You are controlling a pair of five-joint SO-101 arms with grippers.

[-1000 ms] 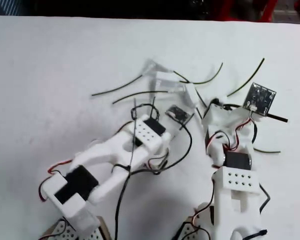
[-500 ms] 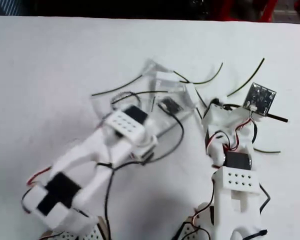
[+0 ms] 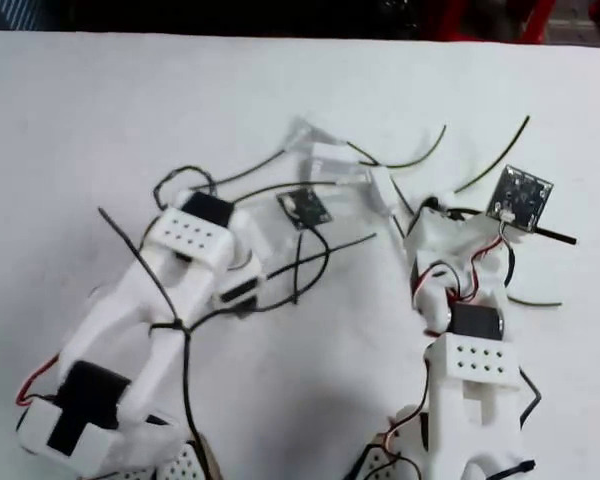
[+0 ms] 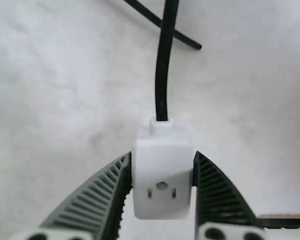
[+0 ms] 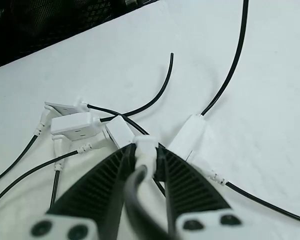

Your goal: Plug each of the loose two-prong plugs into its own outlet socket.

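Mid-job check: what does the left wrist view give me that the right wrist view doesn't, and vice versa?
Left wrist view: the left gripper, jaws shut on a white socket block, its slotted face toward the camera, a black cord leading away. Right wrist view: the right gripper shut on a small white connector, loose white connectors clustered beyond it. Both: the white table and black cords.

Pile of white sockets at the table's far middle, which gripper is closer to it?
Right. The right gripper, shut on a white plug, sits just beside the pile. The left gripper holds a separate socket over bare table, off from it.
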